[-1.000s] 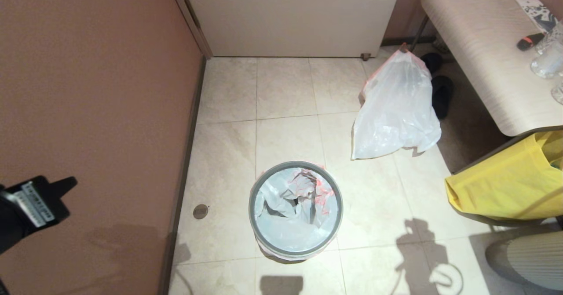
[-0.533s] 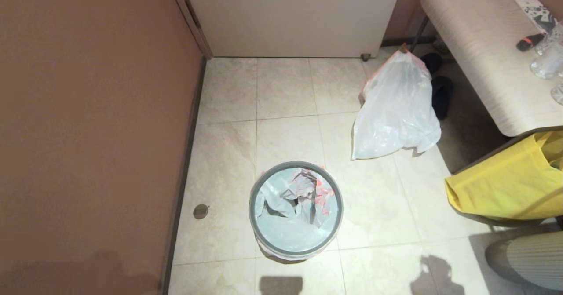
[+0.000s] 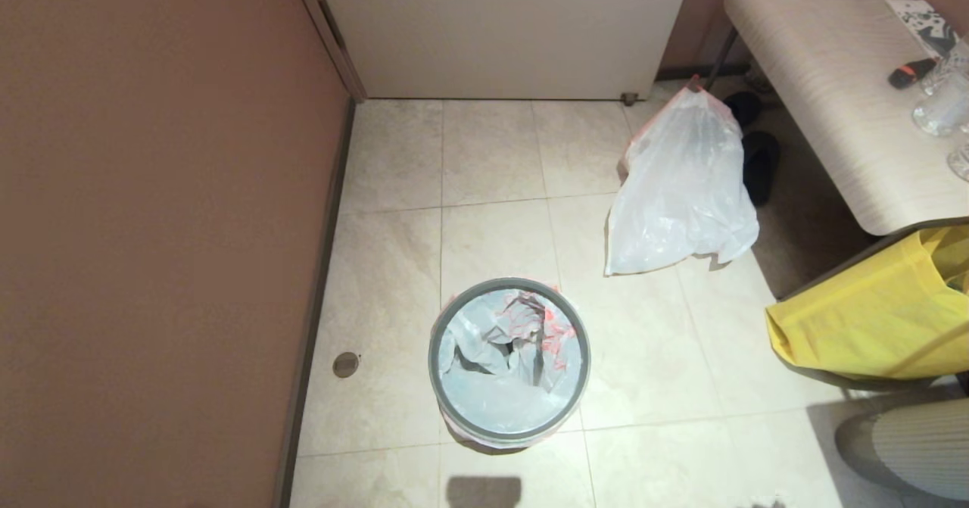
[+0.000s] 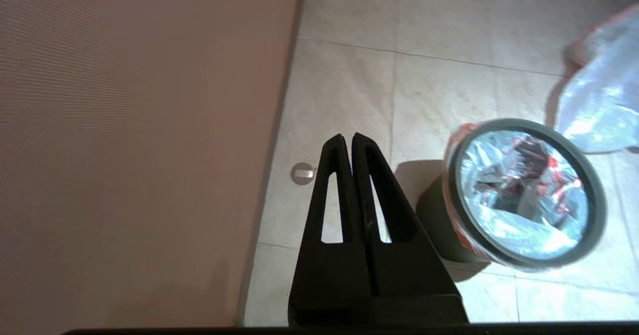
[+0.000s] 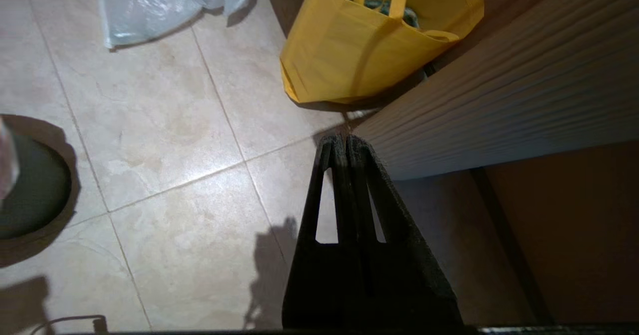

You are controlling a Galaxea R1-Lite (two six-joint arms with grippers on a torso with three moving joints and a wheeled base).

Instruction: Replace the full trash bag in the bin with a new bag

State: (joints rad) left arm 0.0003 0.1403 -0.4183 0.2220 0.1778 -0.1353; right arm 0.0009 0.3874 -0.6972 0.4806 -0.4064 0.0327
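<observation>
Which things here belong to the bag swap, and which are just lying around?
Job: bin, new bag lining it, full bag on the floor.
Lying about: yellow bag, shoes, table, remote, glasses.

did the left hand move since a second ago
Yes. It showed at the head view's left edge against the brown wall, then withdrew out of that view; the left hand now shows only in its wrist view.
</observation>
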